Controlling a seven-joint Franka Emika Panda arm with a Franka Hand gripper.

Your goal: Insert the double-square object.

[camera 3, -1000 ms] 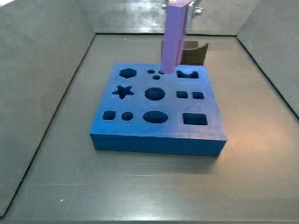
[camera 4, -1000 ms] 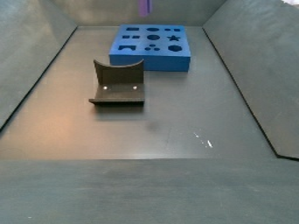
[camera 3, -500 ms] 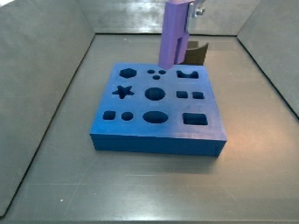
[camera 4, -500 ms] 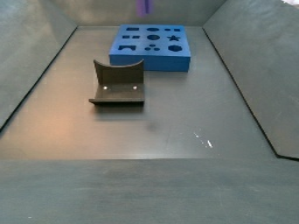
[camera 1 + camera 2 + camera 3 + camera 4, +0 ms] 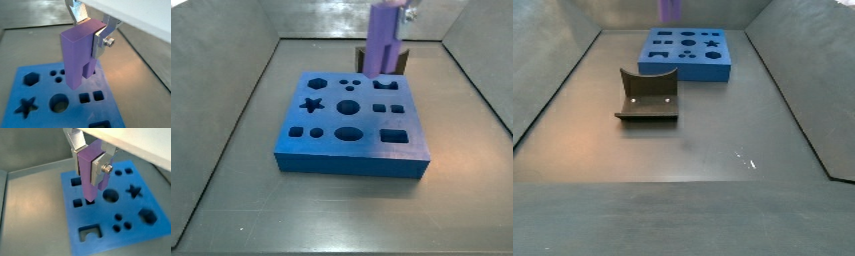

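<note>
The double-square object (image 5: 384,40) is a tall lavender peg held upright over the far edge of the blue block (image 5: 352,125). My gripper (image 5: 394,12) is shut on its upper end, at the top of this side view. In both wrist views the silver fingers (image 5: 102,39) (image 5: 101,169) clamp the peg (image 5: 80,55) (image 5: 89,173) on two sides, and its lower end hangs just above the block's holed top (image 5: 40,95) (image 5: 127,213). In a side view only the peg's lower end (image 5: 669,9) shows, above the block (image 5: 687,55).
A dark brown curved holder (image 5: 648,95) stands on the grey floor apart from the block; it shows behind the peg in a side view (image 5: 401,60). Sloping grey walls (image 5: 547,90) enclose the floor on all sides.
The gripper has carried the peg sideways along the block's far edge toward the holder. The block and holder have not moved.
</note>
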